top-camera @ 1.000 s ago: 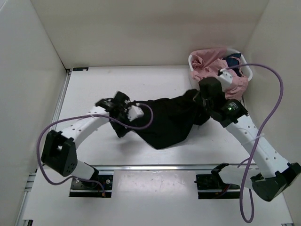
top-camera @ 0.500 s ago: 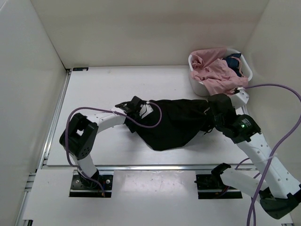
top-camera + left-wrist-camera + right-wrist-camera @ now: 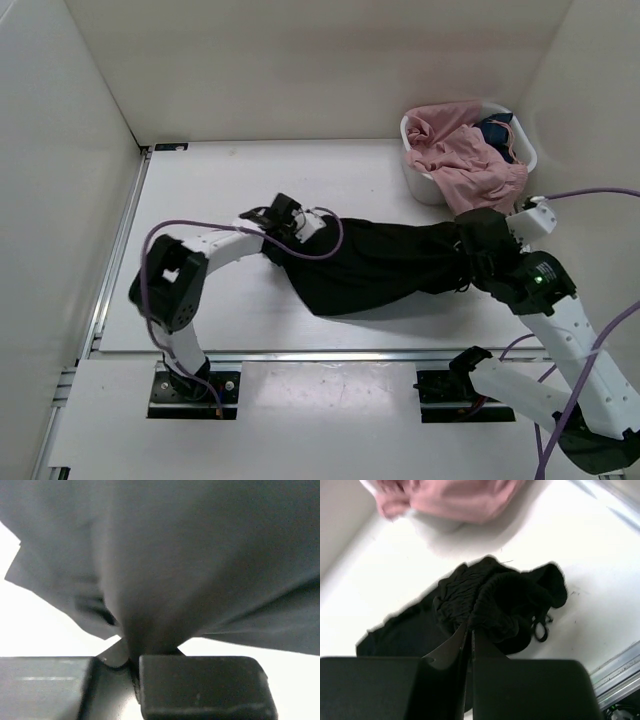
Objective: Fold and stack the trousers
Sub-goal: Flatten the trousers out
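Note:
The black trousers [image 3: 375, 265] are stretched over the middle of the table between the two arms, their right end held well above it. My left gripper [image 3: 285, 242] is shut on their left end; in the left wrist view the dark cloth [image 3: 190, 560] bunches down into the closed jaws [image 3: 131, 657]. My right gripper [image 3: 472, 262] is shut on the gathered waistband at the right end. The right wrist view shows that ruffled waistband [image 3: 495, 600] pinched at the fingertips [image 3: 470, 627], with a drawstring loop [image 3: 540, 627] hanging beside it.
A white basket [image 3: 424, 187] stands at the back right, heaped with a pink garment [image 3: 465, 155] and a dark blue one [image 3: 497, 130]. White walls enclose the table on three sides. A metal rail [image 3: 330, 355] runs along the near edge.
The left gripper has closed on the trousers' left end. The right arm pulled its end rightward and nearer, drawing the bunched cloth out into a longer band.

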Controlling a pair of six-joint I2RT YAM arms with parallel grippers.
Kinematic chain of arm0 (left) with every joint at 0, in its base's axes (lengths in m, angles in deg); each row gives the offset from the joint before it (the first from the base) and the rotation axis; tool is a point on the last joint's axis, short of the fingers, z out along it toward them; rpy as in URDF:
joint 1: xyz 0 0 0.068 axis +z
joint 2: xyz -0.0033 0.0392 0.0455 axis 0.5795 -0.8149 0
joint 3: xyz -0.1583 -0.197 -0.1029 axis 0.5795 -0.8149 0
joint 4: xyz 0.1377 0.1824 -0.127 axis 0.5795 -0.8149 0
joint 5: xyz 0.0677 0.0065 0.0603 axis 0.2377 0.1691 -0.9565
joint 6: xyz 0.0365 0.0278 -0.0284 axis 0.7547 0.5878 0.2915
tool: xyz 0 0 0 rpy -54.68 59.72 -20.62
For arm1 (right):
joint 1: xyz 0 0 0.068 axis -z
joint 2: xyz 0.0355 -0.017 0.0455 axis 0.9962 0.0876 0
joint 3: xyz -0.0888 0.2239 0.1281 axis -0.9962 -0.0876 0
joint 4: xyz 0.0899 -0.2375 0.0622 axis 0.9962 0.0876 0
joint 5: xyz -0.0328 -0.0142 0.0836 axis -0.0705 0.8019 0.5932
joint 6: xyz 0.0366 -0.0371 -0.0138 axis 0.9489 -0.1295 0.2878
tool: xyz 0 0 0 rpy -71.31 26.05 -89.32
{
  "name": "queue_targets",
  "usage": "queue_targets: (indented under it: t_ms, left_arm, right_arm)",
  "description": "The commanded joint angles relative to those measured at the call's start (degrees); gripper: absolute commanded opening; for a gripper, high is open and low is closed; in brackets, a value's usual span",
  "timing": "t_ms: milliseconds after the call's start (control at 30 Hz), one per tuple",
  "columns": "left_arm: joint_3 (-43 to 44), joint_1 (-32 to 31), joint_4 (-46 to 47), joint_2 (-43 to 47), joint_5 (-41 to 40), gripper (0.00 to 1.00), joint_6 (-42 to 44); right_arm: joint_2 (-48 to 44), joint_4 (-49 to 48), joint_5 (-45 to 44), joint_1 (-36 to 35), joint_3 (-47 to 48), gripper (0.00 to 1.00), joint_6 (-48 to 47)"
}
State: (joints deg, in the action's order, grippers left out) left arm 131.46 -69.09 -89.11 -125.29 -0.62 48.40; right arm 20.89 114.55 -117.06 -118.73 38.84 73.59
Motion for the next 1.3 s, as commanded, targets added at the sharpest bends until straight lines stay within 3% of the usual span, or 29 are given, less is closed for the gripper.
queue_targets:
  t_ms: [0,67,200,367,467,600,633,700,733,767,833,867,933,967,1000,1067,1100,1167,1200,1267]
  left_arm:
    - [2.4,7.1,-7.1,15.0,-2.9,0.14,1.3]
    - [3.1,10.5,-9.7,25.3,-6.4,0.14,5.2]
    - [8.6,13.4,-21.1,35.3,-11.2,0.14,10.3]
    - [13.4,13.4,-32.3,40.6,-12.6,0.14,10.8]
    - [12.0,13.9,-32.1,41.3,-15.1,0.14,12.8]
    - [7.2,15.5,-21.8,35.5,-14.4,0.14,17.3]
    - [7.2,18.0,-15.6,31.1,-13.6,0.14,18.0]
    - [10.4,21.9,-11.6,24.4,-10.8,0.14,16.6]
    - [18.4,26.1,-11.6,15.5,-7.2,0.14,14.9]
    - [23.3,27.9,-12.1,10.7,-6.4,0.15,12.7]
    - [33.5,31.1,-15.3,1.9,-6.5,0.27,9.0]
    - [42.1,31.6,-19.0,-4.8,-7.2,0.49,8.9]
    - [47.3,32.3,-22.5,-8.6,-8.6,0.74,8.4]
    - [47.7,33.0,-23.6,-8.7,-8.6,0.93,8.4]
    - [46.1,33.6,-23.6,-7.5,-8.6,1.0,7.8]
    - [40.2,36.5,-23.6,-4.1,-6.8,1.0,6.7]
    - [38.2,38.0,-23.6,-0.5,-5.9,1.0,5.9]
    - [33.6,43.0,-23.6,3.2,-4.0,1.0,3.7]
    - [27.4,44.6,-23.6,7.0,-4.0,1.0,3.7]
    - [16.7,48.8,-21.9,12.0,-4.0,1.0,2.3]
  right_arm:
    - [-3.3,5.5,-9.6,0.1,7.5,0.0,0.2]
    - [-6.6,5.5,-9.6,0.1,8.8,0.0,-1.1]
    - [-9.1,6.9,-6.2,0.0,10.8,0.0,-2.1]
    - [-6.1,8.3,0.0,0.0,16.2,0.0,-3.2]
    - [-1.3,4.6,0.0,0.5,17.7,0.0,-6.2]
    - [11.9,3.3,-2.6,2.2,22.4,0.0,-9.5]
    - [19.1,3.3,-2.6,3.2,24.0,0.0,-10.7]
    - [29.6,1.4,1.3,8.3,28.0,0.01,-15.2]
    - [32.8,-0.3,4.7,10.4,28.9,0.06,-16.9]
    - [35.8,-2.5,10.9,13.8,29.8,0.18,-17.6]
    - [44.6,-3.1,17.0,16.5,34.5,0.48,-20.0]
    - [47.3,0.0,19.2,18.0,36.9,0.77,-20.6]
    - [53.2,5.3,21.7,18.0,43.8,0.87,-22.3]
    - [53.2,7.6,21.7,17.3,43.9,0.93,-22.9]
    - [51.2,7.1,21.7,16.8,41.4,0.93,-23.4]
    - [45.8,3.6,21.2,16.8,33.1,0.93,-22.5]
    - [39.5,-1.0,21.2,16.8,22.7,0.9,-21.6]
    - [33.1,-6.5,22.1,18.5,12.1,0.83,-18.8]
    - [27.8,-12.4,23.0,19.3,2.7,0.73,-18.1]
    - [24.0,-18.2,27.8,22.0,-4.3,0.67,-18.1]
